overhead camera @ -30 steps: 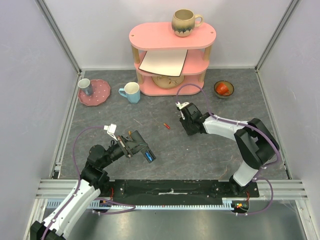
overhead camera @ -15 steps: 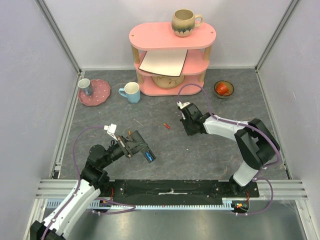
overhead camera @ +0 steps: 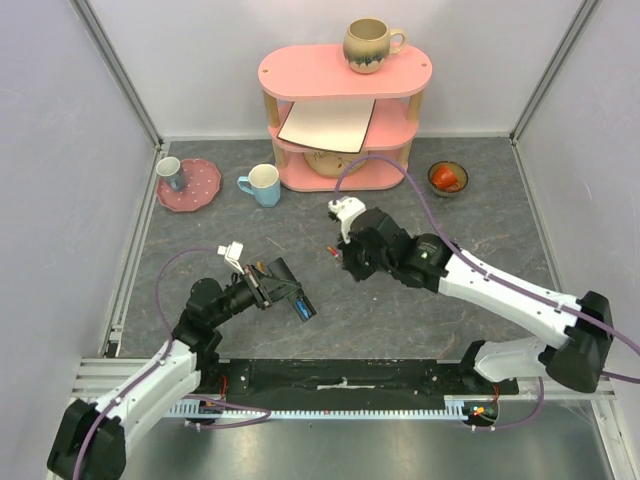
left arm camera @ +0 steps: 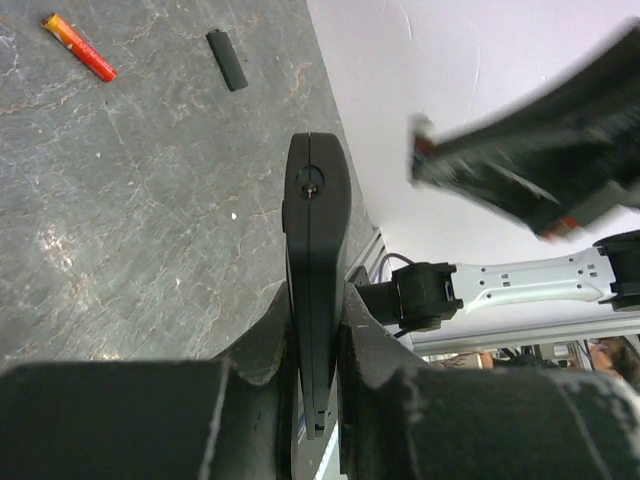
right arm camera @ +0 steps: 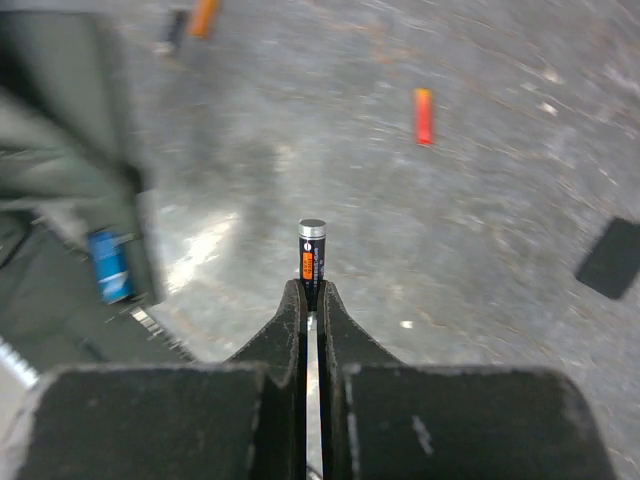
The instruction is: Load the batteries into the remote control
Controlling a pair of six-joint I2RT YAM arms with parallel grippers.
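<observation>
Over the bench (overhead camera: 300,215), right jaws, freshly clamped on a dark battery (right arm camera: 311,255), bring it toward the left jaws' clamped remote control (left arm camera: 318,230).

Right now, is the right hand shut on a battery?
Shut: the right hand pinches the lower end of a dark battery.

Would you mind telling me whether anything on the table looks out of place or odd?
Nothing looks spilled or damaged. A red battery lies loose on the table, and a small black flat piece lies near it, apart from the remote control; it may be the detached battery cover.
</observation>
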